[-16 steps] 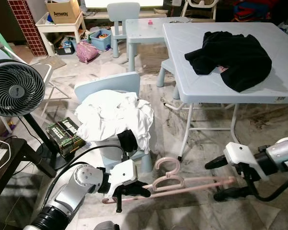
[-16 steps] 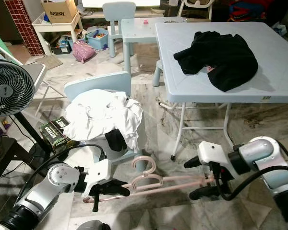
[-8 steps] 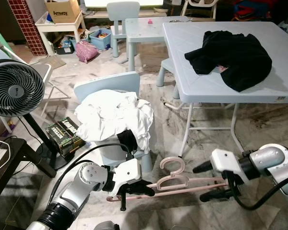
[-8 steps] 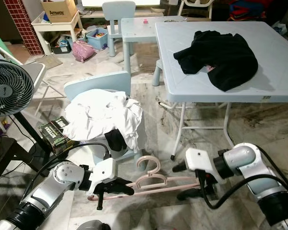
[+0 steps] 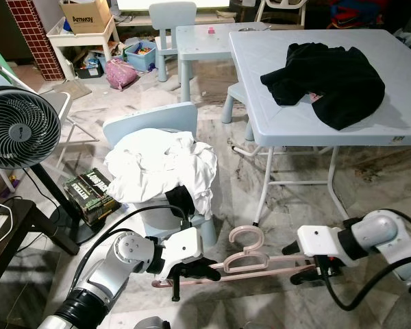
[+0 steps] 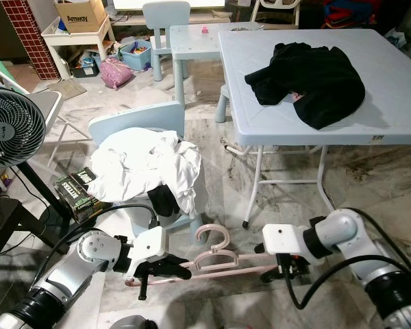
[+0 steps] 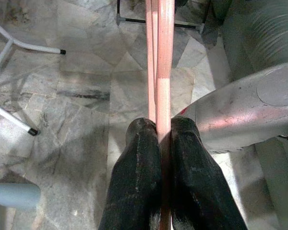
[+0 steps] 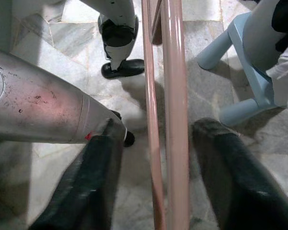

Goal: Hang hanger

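Note:
A pink hanger (image 5: 260, 264), one hook showing with a closed loop below it, is held level well above the marble floor in front of me. My left gripper (image 5: 192, 269) is shut on its left end; the left wrist view has both black fingers (image 7: 187, 167) pressed on the pink bar (image 7: 161, 72). My right gripper (image 5: 308, 269) is at the hanger's right end. In the right wrist view its fingers (image 8: 101, 163) stand apart on either side of the pink bars (image 8: 175, 96), open and not touching them.
A small blue chair (image 5: 147, 120) piled with white clothes (image 5: 161, 168) stands just beyond the hanger. To the right is a white folding table (image 5: 294, 130) with a black garment (image 5: 329, 75), its legs (image 5: 266, 188) close by. A fan (image 5: 17, 127) and dark side table (image 5: 14, 226) are left.
My right gripper has dropped lower. The left gripper has stayed where it was. The view has shifted a little.

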